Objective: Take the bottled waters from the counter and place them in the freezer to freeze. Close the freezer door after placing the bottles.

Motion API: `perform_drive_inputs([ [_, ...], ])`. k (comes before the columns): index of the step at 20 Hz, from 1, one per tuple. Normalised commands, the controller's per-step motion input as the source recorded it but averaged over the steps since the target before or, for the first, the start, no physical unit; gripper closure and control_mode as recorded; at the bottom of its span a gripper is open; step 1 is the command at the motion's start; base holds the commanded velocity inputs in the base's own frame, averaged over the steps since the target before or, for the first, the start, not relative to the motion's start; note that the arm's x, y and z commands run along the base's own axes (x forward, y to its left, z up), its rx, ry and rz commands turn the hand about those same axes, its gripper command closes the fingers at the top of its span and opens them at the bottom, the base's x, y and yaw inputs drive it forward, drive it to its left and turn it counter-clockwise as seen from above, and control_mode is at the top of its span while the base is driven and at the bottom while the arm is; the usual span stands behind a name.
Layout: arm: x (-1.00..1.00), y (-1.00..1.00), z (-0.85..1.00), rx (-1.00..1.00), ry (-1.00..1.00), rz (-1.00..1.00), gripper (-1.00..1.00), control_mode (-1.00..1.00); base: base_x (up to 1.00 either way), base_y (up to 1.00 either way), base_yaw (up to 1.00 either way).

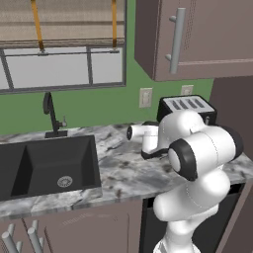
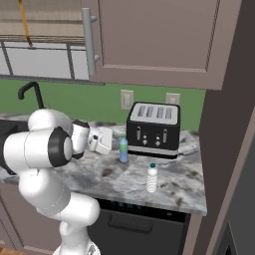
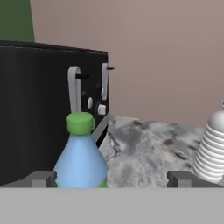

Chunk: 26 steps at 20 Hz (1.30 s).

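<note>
Bottled waters stand upright on the counter (image 2: 184, 184), a grey-white marbled slab that runs from the black inset sink (image 1: 47, 165) on the left to a tall taupe panel on the right. Above it hang taupe wall cabinets (image 2: 154, 40) with long bar handles, beside a window (image 1: 59, 59) with a woven blind, and two pale outlets sit on the green wall. Under the stone, a black dishwasher (image 2: 144, 224) front shows below the edge. A black four-slot toaster (image 2: 153, 130) sits at the back of the counter near the wall. The white arm bends low over the stone with its hand reaching toward the toaster. A black faucet (image 1: 51, 116) rises behind the sink. The blue-tinted bottle (image 2: 123, 148) stands just left of the toaster's front, close before the hand; in the hand view its cap looks green. The whitish bottle (image 2: 152, 178) stands apart from it, nearer the counter's front edge and to the right. The gripper (image 3: 113, 178) is spread wide and grips nothing: in the hand view the blue-tinted bottle rises just inside the left fingertip, while the whitish bottle's ribbed body sits off beyond the right fingertip.
</note>
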Motion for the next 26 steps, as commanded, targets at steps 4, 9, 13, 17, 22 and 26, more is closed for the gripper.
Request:
perform_drive_inputs([
  [4, 0.11, 0.00, -0.10, 0.00, 0.00, 0.00, -1.00, -1.00, 0.00, 0.00, 0.00],
  [9, 0.20, 0.00, -0.08, 0.00, 0.00, 0.00, -1.00, -1.00, 0.00, 0.00, 0.00],
  [13, 0.13, 0.00, -0.07, 0.00, 0.00, 0.00, -1.00, -1.00, 0.00, 0.00, 0.00],
  [17, 0.02, 0.00, -0.11, 0.00, 0.00, 0.00, -1.00, -1.00, 0.00, 0.00, 0.00],
  [22, 0.00, -0.05, -0.13, 0.00, 0.00, 0.00, -1.00, -1.00, 0.00, 0.00, 0.00],
  [26, 0.00, -0.08, -0.11, 0.00, 0.00, 0.00, -1.00, -1.00, 0.00, 0.00, 0.00],
])
